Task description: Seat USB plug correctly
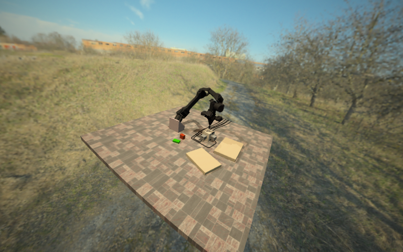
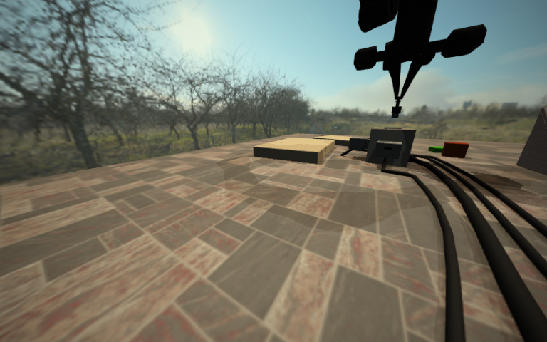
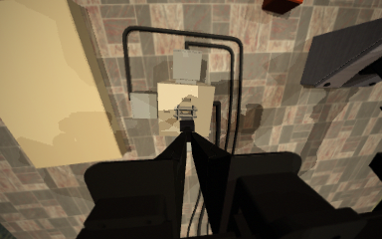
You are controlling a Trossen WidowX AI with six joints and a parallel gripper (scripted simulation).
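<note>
The black plug lies between the tips of the jaws, which stand narrow and closed on its upper part; its lower end points down and sits apart from the power cube, with a gap visible above the top face in the exterior view; the plug is out of the socket, roughly upright, and which way round it faces cannot be told.

The arm is matt black, its long fingers tapering to thin points; the cube is smooth and blocky, cream on its lit top and dark grey in shade; boxy grey plugs project from its sides, and round, rubbery-looking black cables bend across the surface, a patchwork of grey and reddish rectangles with a stone-like grain.

In the top view, two flat tan slabs lie nearer than the cube; a red block and a low green one lie to its left.
</note>
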